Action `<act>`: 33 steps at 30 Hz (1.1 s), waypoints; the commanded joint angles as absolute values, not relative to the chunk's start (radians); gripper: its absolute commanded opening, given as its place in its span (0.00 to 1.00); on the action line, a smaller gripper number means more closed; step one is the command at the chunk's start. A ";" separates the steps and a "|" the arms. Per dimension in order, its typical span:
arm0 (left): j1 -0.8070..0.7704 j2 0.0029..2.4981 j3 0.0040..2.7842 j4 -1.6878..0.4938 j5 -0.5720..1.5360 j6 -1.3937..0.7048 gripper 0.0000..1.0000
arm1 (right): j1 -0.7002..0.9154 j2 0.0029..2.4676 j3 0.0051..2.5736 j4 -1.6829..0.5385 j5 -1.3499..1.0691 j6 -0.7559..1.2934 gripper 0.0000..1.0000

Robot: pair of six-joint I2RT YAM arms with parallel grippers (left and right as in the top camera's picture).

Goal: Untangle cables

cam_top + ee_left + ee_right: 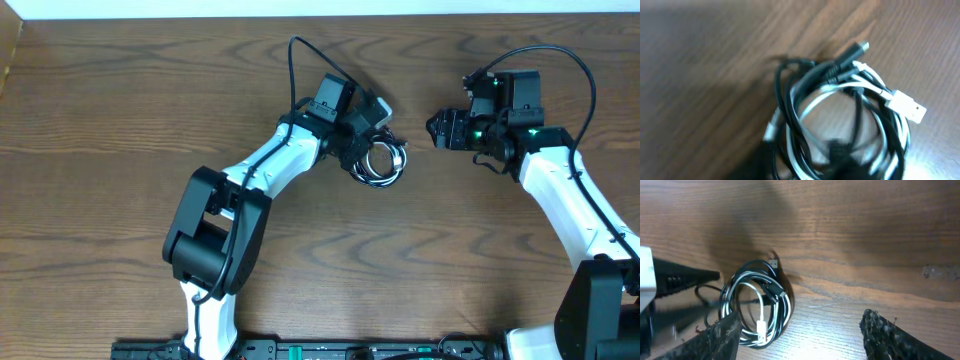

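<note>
The cables (pixel 383 160), one black and one white, lie wound together in a small coil on the wooden table. In the left wrist view the coil (pixel 840 100) fills the lower middle and right of the frame, with a white plug (pixel 907 106) at its right and a dark plug (pixel 855 50) on top. My left gripper (pixel 368 148) is at the coil's near-left edge. Its fingers (pixel 690 275) straddle the strands there, and the jaws are slightly open and closing. My right gripper (pixel 437 128) hovers open to the right of the coil (pixel 757 305), touching nothing.
The wooden table (pixel 120 120) stretches out around the coil. A pale wall runs along its far edge (pixel 320 8). A thick black wire (pixel 300 70) loops up from my left arm, and another (pixel 560 55) arcs over my right arm.
</note>
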State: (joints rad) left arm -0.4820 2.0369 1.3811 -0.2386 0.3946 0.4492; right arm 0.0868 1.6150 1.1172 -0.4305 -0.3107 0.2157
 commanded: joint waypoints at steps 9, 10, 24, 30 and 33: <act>-0.459 1.857 1.392 -0.152 0.408 -0.053 0.07 | 0.100 1.623 1.126 -0.430 -0.355 0.201 0.73; -0.459 1.831 1.392 -0.155 0.409 -0.111 0.07 | 0.106 1.623 1.126 -0.430 -0.355 0.201 0.73; -0.460 1.647 1.392 -0.160 0.483 -0.316 0.07 | 0.159 1.623 1.126 -0.358 -0.529 0.200 0.70; -0.459 1.647 1.392 -0.141 0.482 -0.403 0.08 | 0.197 1.623 1.126 -0.302 -0.632 0.154 0.69; -0.447 1.647 1.392 -0.136 0.482 -0.434 0.08 | 0.220 1.623 1.126 -0.303 -0.628 0.091 0.68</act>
